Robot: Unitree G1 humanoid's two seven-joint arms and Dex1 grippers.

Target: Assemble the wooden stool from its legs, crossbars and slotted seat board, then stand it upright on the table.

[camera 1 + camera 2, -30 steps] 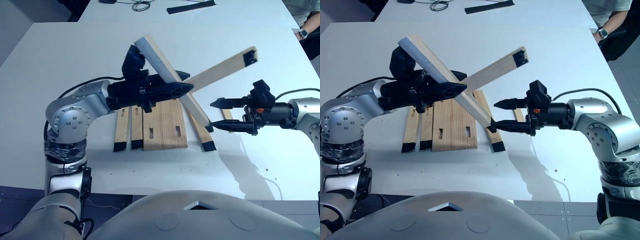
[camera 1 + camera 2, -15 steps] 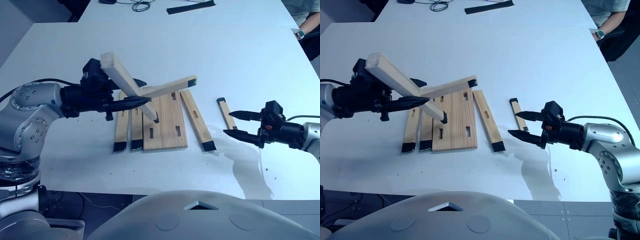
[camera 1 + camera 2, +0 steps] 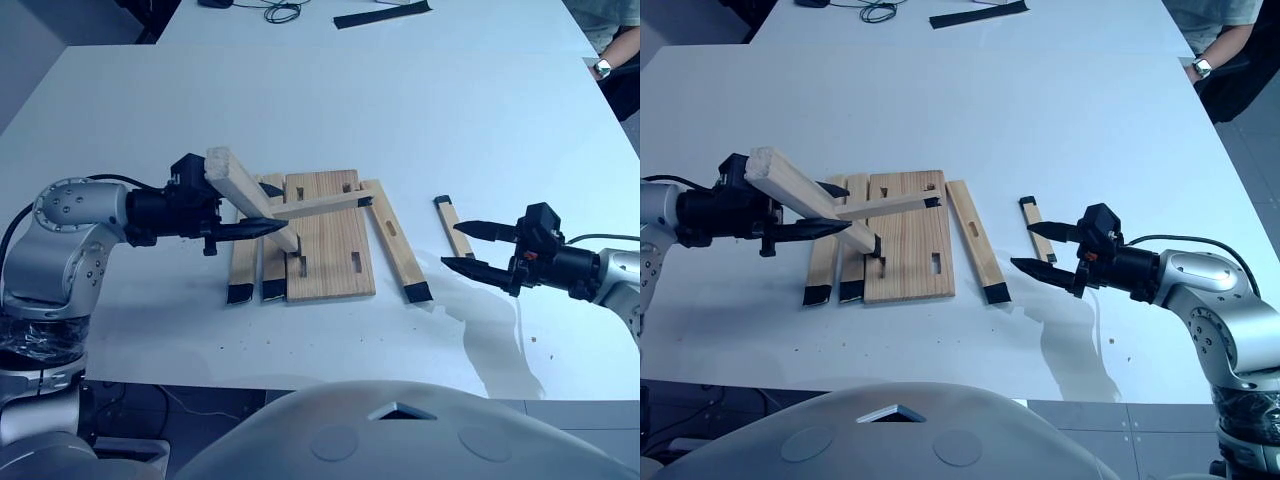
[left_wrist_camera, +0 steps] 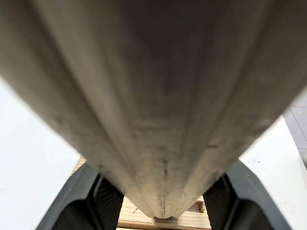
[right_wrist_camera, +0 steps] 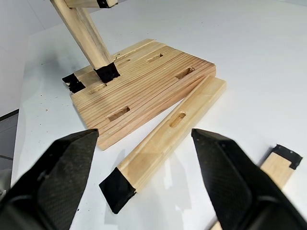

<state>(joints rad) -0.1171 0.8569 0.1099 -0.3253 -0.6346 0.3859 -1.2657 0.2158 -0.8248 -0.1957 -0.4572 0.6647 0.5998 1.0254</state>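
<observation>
L gripper [image 3: 262, 212] is clamped on a thick leg [image 3: 238, 185], one finger each side as seen in the L wrist view, and holds it tilted above the table [image 3: 420, 110]. The leg's bare cut end is up and toward the robot's left. Its black-capped end points down at the left edge of the seat [image 3: 335, 240]; can't tell if it touches. A thin crossbar [image 3: 318, 207] juts from that leg partway along. It runs roughly level over the seat toward the right and ends in a black tip. The seat lies flat near table centre: pale lined wood, rectangular, w/ small rectangular slots cut through. Just left of it lie two more legs [image 3: 258, 268], side by side and parallel, black caps toward the robot. Just right of the seat lies a slotted leg [image 5: 175, 123], flat and slightly angled, w/ one oblong slot mid-length and a black cap at the near end. Further right, apart from the rest, is a short bar [image 3: 453, 222] w/ a black tip at its far end. R gripper [image 3: 458, 244] hangs low over the table beside that bar, fingers [image 5: 64, 175] spread wide apart, nothing between them, pointing toward the slotted leg.
</observation>
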